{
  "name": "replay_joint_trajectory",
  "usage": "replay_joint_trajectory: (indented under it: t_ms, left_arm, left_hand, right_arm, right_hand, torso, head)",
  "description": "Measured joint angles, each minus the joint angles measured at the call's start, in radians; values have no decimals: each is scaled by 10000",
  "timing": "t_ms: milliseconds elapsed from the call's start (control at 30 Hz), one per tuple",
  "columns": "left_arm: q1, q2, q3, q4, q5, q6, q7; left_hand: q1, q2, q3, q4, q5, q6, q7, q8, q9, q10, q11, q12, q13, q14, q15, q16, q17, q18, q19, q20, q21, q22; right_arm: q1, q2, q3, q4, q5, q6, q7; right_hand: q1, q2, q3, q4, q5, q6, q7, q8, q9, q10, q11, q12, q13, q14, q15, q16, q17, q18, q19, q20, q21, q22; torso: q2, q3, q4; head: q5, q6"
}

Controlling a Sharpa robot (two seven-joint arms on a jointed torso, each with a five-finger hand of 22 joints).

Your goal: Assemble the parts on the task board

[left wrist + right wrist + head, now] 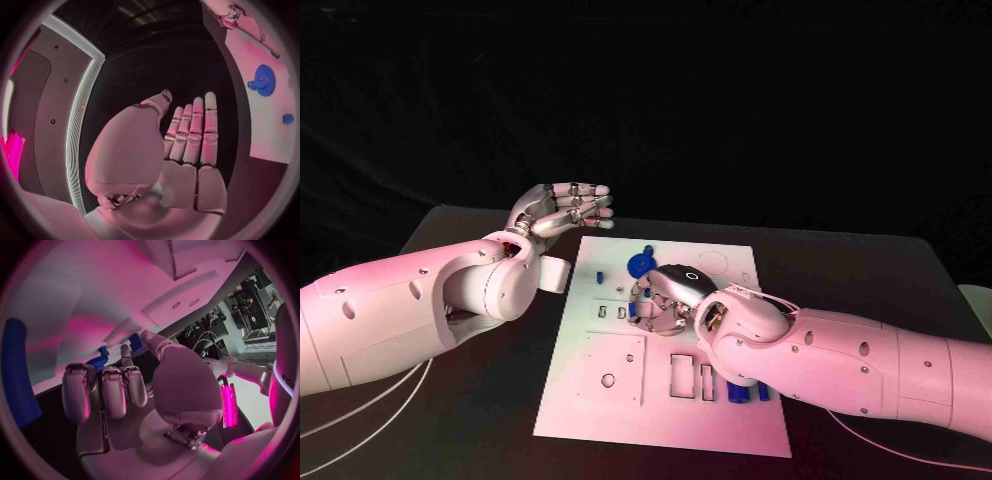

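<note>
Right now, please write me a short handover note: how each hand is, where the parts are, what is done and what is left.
Left hand: raised past the board's far left corner, fingers straight, holding nothing.
Right hand: low over the middle of the task board, fingers curled; whether it holds a part, I cannot tell.
Blue gear sits near the far edge; blue parts lie by the right edge.
Done: unclear. Left: the loose parts.
</note>
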Motion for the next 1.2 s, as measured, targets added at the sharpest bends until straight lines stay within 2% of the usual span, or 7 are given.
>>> replay_joint_trajectory:
  t_ms: [100,267,500,667,867,967,1200]
  left_arm:
    - [0,-3,0,-14,-27,-1,-33]
    - [0,-25,0,-122,-394,-2,-324]
    - [0,-45,0,-333,-1739,219,-1385]
    - [0,62,-1,-512,-2997,638,-2462]
    - [14,174,5,-618,-4879,1766,-4183]
    - [79,294,7,-663,-5914,2522,-5181]
    - [297,779,18,-1024,-7531,4005,-7118]
  left_hand:
    - [-15,-10,0,0,0,0,0,0,0,0,0,0,0,0,0,0,2,0,0,0,0,3]
    - [-788,-206,-297,298,0,308,-226,85,66,883,-244,301,111,335,-160,136,209,1,83,-31,128,6]
    - [-1139,-229,-312,742,0,864,-356,334,213,1947,-565,552,217,1730,-606,991,840,-3,1009,-466,753,235]
    - [-2317,-52,-543,1210,0,1028,-458,471,389,2624,-822,1032,579,3011,-977,3139,2286,-2,1938,-883,2072,942]
    - [-3598,364,-1286,1269,-5,533,-750,1709,1389,2097,-1099,3554,2761,3923,-1242,8954,7752,-1,2173,-1191,5528,3931]
    - [-3666,440,-1714,1283,3,256,-905,2620,2079,1567,-1258,5420,4269,4628,-1436,10625,9746,-327,2892,-1268,7195,6118]
    - [-3594,800,-2033,1309,3,2,-1114,3556,2828,1343,-1380,7859,6348,4737,-1486,12126,10138,-621,4194,-1464,8682,8539]
  right_arm:
    - [0,-107,0,123,1,-137,7]
    - [11,-574,8,586,87,-616,251]
    - [306,-1752,108,1271,1125,-1365,1826]
    - [668,-2580,134,1561,2483,-1462,2716]
    - [1061,-3392,152,1649,4066,-1444,3172]
    - [1196,-3707,152,1649,4702,-1419,3263]
    - [1323,-4008,151,1489,5572,-1293,3303]
  right_hand:
    - [-38,-38,-404,159,-355,-337,46,-184,-58,-27,80,-260,0,30,74,0,-1,0,0,0,-58,0]
    - [1418,380,-3575,1555,-343,-1040,326,-533,-360,26,384,-510,-1,18,340,0,-1,0,-1,286,-234,-1]
    - [2182,833,-3521,1689,269,-849,277,-424,-388,-74,355,-588,-2,18,340,-78,-2,2,-168,297,-664,-2]
    - [2268,868,-3391,1725,663,-584,161,-200,-350,-99,329,-588,-2,1,309,-77,-2,1,-218,246,-777,-3]
    - [2263,872,-3352,1763,663,-445,132,-103,-325,-62,292,-588,-3,18,261,-77,-3,1,-218,247,-777,-4]
    - [2235,900,-3352,1763,663,-404,91,-26,-312,-61,292,-588,-3,18,262,-77,-3,0,-218,247,-777,-4]
    - [2224,912,-3352,1763,662,-405,90,-26,-312,-25,256,-588,-4,18,262,-77,-4,1,-218,247,-776,-5]
  torso:
    - [-1,0,1]
    - [-19,9,4]
    - [-66,9,-35]
    - [-139,22,-89]
    - [-269,51,-135]
    - [-332,71,-141]
    - [-450,122,-125]
  head:
    - [-1,-8]
    - [12,-43]
    - [13,0]
    - [36,16]
    - [124,12]
    - [171,-5]
    - [205,-23]
